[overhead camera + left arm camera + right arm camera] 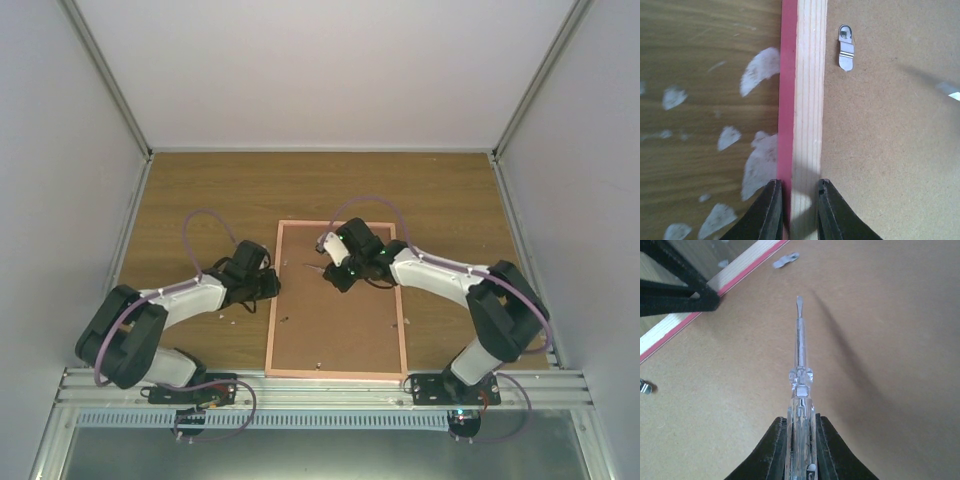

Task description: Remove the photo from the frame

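The frame (272,312) lies face down on the table, its brown backing board (340,325) up. The photo is hidden beneath that board. My left gripper (274,286) is shut on the frame's left rail; in the left wrist view the gripper (800,192) straddles the pale wood and pink edge (807,100). My right gripper (336,276) hovers over the board's upper part, shut on a clear-handled screwdriver (801,365). The screwdriver's flat tip points toward a metal tab (786,260) near the left rail, a little short of it.
That metal tab (845,47) lies on the board by the left rail, ahead of my left fingers. A further tab (645,387) shows at the right wrist view's left edge. The wooden table (200,190) has white scuffs (757,72). White walls enclose three sides.
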`<state>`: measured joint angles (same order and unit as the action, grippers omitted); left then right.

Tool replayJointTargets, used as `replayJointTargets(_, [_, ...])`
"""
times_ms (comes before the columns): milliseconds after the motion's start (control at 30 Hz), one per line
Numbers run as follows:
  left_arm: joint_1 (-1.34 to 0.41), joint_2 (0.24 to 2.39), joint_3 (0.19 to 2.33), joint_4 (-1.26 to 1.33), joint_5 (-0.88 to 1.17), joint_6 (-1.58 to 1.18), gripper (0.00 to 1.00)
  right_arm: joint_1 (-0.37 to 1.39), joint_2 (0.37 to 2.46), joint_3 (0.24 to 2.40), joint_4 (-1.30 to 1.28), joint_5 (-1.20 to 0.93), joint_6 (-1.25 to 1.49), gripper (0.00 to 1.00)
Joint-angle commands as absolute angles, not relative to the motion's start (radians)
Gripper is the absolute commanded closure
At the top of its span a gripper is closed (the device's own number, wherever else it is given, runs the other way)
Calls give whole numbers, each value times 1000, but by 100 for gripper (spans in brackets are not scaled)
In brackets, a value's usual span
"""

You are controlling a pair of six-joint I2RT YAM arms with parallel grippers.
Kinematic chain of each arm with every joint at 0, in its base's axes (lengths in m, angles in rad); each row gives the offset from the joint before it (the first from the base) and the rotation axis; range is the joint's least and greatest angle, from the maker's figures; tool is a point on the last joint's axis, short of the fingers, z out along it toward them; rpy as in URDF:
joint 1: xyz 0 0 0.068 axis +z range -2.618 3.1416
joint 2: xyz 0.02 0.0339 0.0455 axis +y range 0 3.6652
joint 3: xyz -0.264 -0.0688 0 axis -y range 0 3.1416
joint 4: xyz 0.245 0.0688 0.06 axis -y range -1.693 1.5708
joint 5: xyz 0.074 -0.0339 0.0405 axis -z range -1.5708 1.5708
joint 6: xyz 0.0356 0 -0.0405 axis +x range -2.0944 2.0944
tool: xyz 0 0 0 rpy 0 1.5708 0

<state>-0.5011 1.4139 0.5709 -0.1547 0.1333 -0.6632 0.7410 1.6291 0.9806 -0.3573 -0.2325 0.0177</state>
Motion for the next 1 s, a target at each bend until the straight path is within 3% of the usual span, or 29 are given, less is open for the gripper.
replayJointTargets(0, [-473,1340,508,-188,125,-782,95,744,1529,927,-262,-149,90,100])
replayJointTargets(467, [-479,1026,291,-157,70,-1279,94,743,1397,784,-96,33,204,99])
replayJointTargets(733, [-571,1049,312,-134,59,-1368,84,740,1367,727,-30,62,204,99])
replayJointTargets(967, [-575,1087,439,-328,-7,-1196,65,734,1329,668,23,51,194,99])
